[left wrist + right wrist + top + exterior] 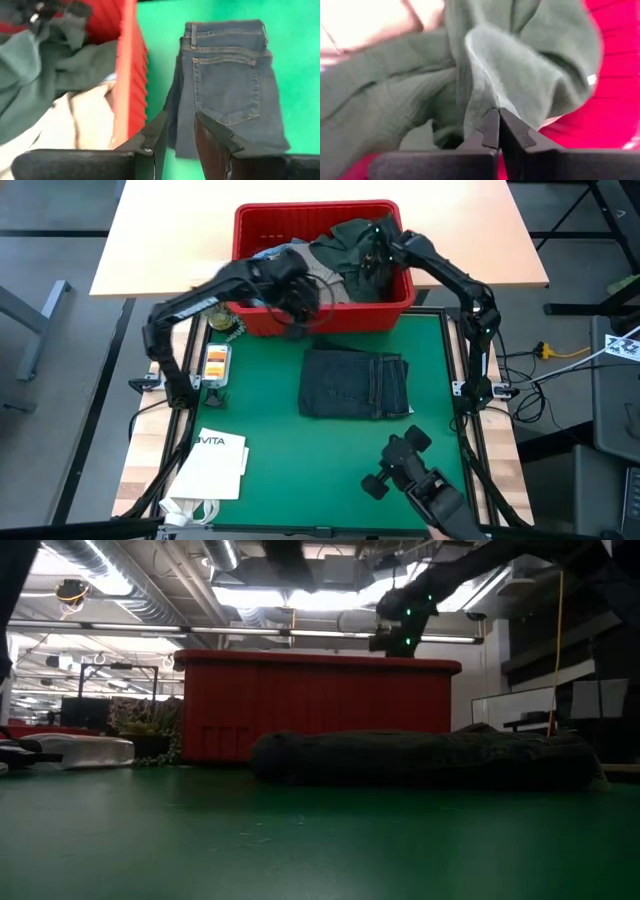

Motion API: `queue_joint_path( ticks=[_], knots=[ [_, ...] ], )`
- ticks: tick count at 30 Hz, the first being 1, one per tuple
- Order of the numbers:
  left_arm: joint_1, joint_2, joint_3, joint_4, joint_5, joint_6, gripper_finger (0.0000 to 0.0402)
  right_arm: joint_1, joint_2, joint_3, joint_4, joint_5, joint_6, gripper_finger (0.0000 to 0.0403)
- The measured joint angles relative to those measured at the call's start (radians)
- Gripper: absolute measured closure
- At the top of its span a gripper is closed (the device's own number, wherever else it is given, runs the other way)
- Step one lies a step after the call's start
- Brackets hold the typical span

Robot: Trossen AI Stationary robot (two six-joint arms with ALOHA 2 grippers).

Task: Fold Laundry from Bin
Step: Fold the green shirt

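The red bin (330, 317) stands at the far edge of the green mat (260, 400) with laundry in it. A dark green shirt (350, 242) lies on top, over a khaki-tan garment (75, 120). My right gripper (375, 260) is over the bin's right half, shut on the shirt. My left gripper (181, 116) hangs open and empty above the bin's near wall (131, 75), left of centre. Dark folded jeans (355, 383) lie flat on the mat in front of the bin. My right gripper pinches a bunched fold of the green shirt (481, 95) between its two fingertips. The fingers slant down from the table's right and near side. The fold stands pulled up at the fingers, and the shirt's remaining cloth (395, 100) droops slack into the bin.
A white paper bag printed VITA (215, 465) lies at the mat's near left corner. Small items (215, 362) sit along the mat's left edge. A dark camera mount (405, 470) stands at the near edge. Bare mat lies left of the jeans.
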Motion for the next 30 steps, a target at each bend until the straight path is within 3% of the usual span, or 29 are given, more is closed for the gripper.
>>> queue_joint_path(
  ticks=[5, 15, 17, 23, 30],
  knots=[
    [0.018, -0.095, 0.000, -0.045, 0.000, -0.042, 0.0310, 0.001, 0.000, 0.113, -0.062, -0.023, 0.000, 0.0399],
    [0.070, -0.272, 0.000, -0.101, 0.016, -0.046, 0.0310, 0.021, -0.002, 0.388, -0.291, -0.286, 0.059, 0.0401],
    [0.080, -0.299, -0.014, -0.099, 0.062, -0.045, 0.0310, 0.039, -0.055, 0.352, -0.263, -0.317, 0.061, 0.0401],
    [0.090, -0.389, -0.203, -0.037, 0.212, -0.046, 0.0310, 0.132, -0.164, 0.344, -0.307, -0.329, 0.061, 0.0402],
    [0.050, -0.438, -0.526, 0.281, 0.286, -0.053, 0.0310, 0.271, -0.302, 0.344, -0.322, -0.321, 0.133, 0.0402]
  ],
)
